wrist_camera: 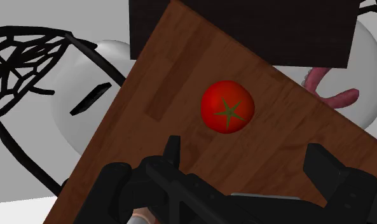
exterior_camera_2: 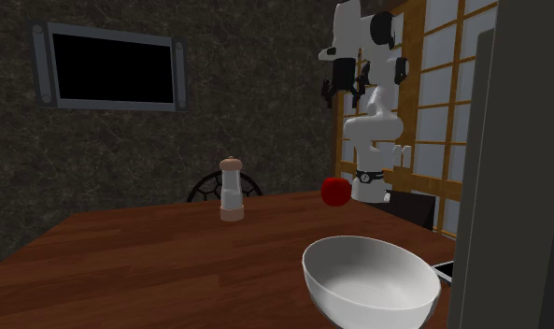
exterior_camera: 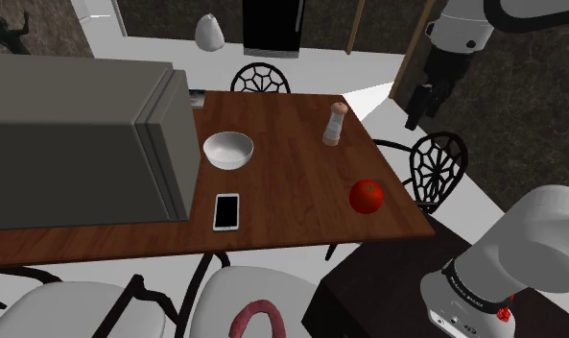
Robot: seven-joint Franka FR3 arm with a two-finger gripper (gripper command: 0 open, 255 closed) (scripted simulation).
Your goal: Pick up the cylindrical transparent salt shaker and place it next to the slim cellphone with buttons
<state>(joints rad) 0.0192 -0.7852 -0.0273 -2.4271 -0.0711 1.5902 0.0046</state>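
In your shoulder view, the table (exterior_camera: 292, 182) carries a big box-like unit (exterior_camera: 81, 144) along its left side. The bowl (exterior_camera: 227, 150) sits just beside that unit's front face, and the cellphone (exterior_camera: 226, 210) lies flat nearer the camera than the bowl, apart from it. The salt shaker (exterior_camera: 335, 123) stands upright toward the far right corner, well apart from the cellphone, and the tomato (exterior_camera: 366, 195) sits near the right edge, nearer the camera than the salt shaker. You'll find one chair (exterior_camera: 261, 77) behind the far edge, a second chair (exterior_camera: 434, 168) off the right edge, and the gripper (exterior_camera: 414, 117) hanging above that second chair, right of the salt shaker.
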